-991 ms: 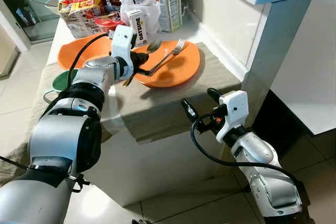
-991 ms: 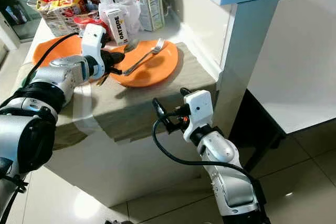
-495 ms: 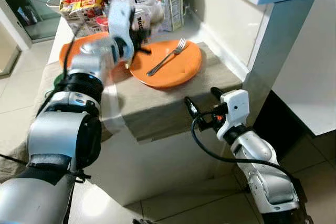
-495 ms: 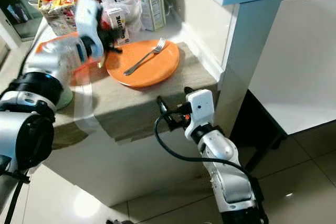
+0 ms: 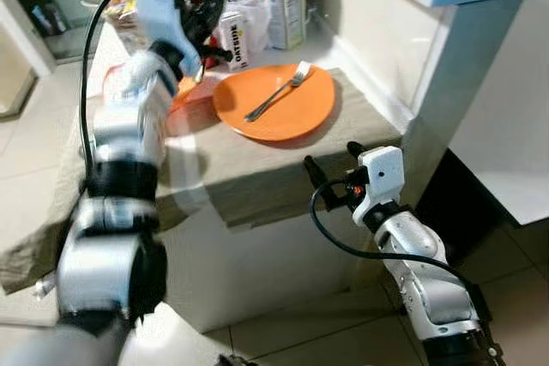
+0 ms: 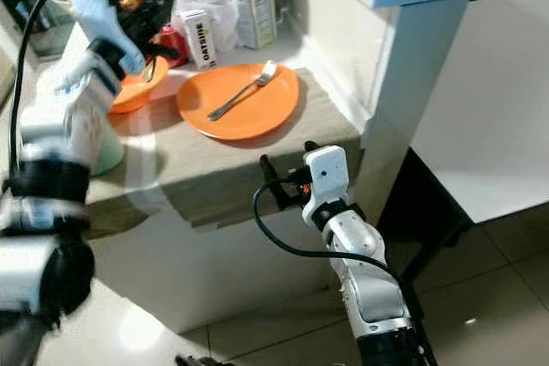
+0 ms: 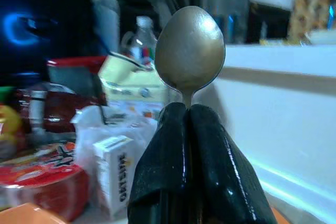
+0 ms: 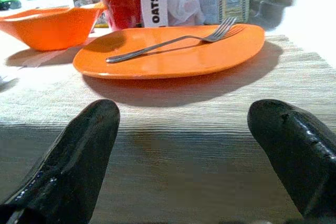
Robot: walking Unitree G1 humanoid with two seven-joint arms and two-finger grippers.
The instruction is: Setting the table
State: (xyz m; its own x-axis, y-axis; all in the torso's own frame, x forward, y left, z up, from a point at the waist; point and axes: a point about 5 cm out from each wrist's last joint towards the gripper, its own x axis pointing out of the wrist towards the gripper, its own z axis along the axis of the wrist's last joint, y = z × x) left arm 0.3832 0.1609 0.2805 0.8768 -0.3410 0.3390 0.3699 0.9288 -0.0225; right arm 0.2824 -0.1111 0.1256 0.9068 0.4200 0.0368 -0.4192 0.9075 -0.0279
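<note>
1. Above the front part of the desk, our left pincer is raised, fingers pressed together on the neck of a spoon, bowl up.
2. Our right pincer waits spread wide and empty at the desk's near edge.
3. Beyond it the orange plate lies on the grey cloth with a fork across it; an orange bowl sits beside.
4. We judge plate and fork set; the spoon is left to place.
</note>
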